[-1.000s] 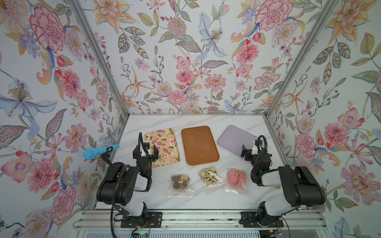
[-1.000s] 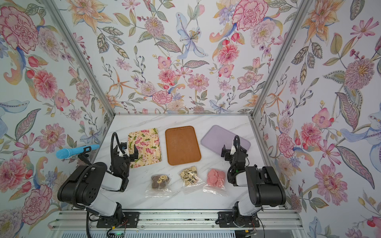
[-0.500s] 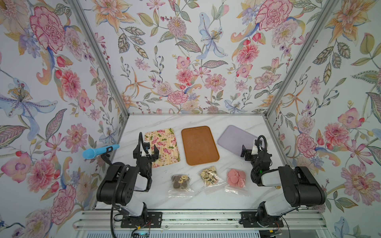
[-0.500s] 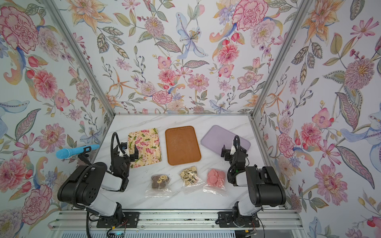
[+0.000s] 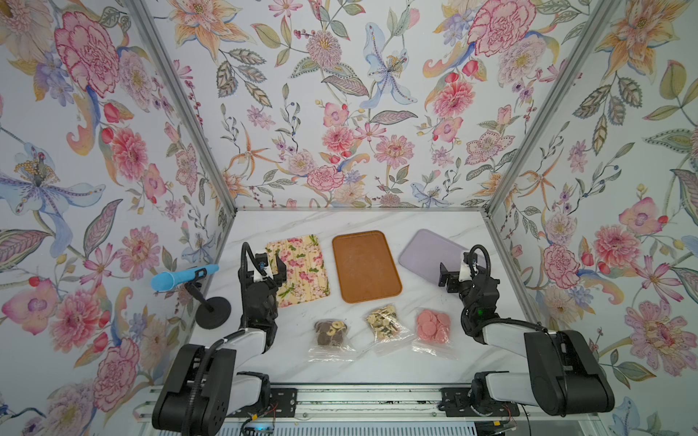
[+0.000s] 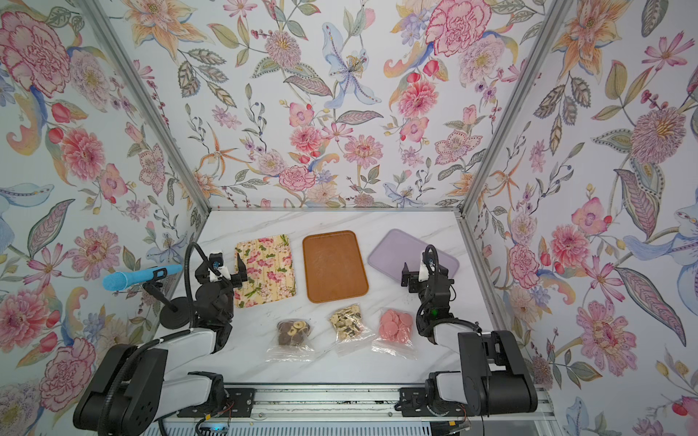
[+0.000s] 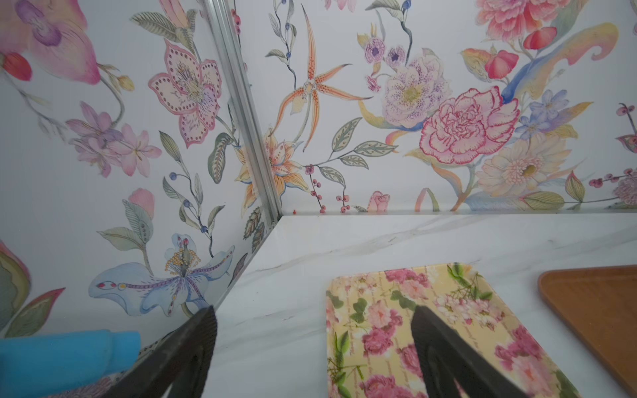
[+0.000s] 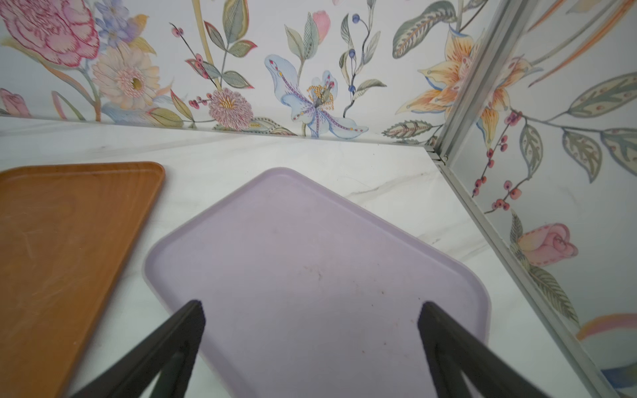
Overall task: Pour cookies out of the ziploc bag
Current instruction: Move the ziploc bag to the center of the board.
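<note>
In both top views you see the cookies (image 5: 384,321) inside three ziploc bags (image 6: 289,349) in a row on the worktop (image 5: 287,362). In your left wrist view, the left jaws stand wide open, holding nothing, at the floral tray's (image 7: 379,310) edge. In your right wrist view, the right jaws stand wide open above the lilac tray (image 8: 310,248).

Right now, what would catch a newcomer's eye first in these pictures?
The flowered walls stand out most, all around the white table. At the back, left to right, sit a flowered tray, a brown tray and a lilac tray. In front lie three clear bags: dark cookies, beige cookies, pink cookies.
</note>
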Controlling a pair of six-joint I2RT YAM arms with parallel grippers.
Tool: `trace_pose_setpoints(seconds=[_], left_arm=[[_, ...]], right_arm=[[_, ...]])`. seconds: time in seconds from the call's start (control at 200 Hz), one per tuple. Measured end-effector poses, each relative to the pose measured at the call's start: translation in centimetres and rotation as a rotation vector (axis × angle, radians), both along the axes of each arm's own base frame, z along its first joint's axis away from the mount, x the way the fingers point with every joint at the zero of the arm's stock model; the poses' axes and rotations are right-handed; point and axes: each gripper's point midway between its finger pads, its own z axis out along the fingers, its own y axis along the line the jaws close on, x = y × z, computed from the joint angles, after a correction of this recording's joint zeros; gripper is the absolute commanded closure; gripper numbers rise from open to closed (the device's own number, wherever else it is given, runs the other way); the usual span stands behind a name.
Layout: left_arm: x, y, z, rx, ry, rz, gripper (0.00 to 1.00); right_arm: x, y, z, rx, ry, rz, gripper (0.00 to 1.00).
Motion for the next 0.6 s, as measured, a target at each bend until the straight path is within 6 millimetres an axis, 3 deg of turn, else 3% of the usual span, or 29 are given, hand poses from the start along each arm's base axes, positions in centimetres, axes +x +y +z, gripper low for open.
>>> trace_pose_setpoints(seconds=[0.065, 0.135, 0.265, 0.35, 0.451, 0.601], left_arm=[[0.3, -0.3, 2.2, -0.075, -0.007, 0.013, 0.21], [0.6, -1.5, 3.3, -0.147, 0.029, -0.001, 0.25], [0.5, -4.9, 1.8, -0.252, 0.212, -0.082, 0.33], [-1.0, -7.6, -1.1, -0.330, 0.374, -0.160, 0.35], [-4.5, -10.6, -5.2, -0.392, 0.590, -0.239, 0.35], [-10.3, -12.8, -8.1, -0.488, 0.802, -0.310, 0.40]], right_arm=[[0.0, 1.4, 2.7, 0.010, -0.032, 0.038, 0.01], [-0.3, 3.6, 4.9, 0.021, -0.039, 0.098, 0.02], [-2.7, 10.8, 7.0, 0.030, 0.009, 0.306, 0.04], [-5.4, 16.0, 6.9, 0.017, 0.075, 0.470, 0.05], [-9.3, 21.1, 5.6, 0.008, 0.173, 0.654, 0.05], [-14.5, 26.0, 2.4, 0.014, 0.338, 0.855, 0.06]])
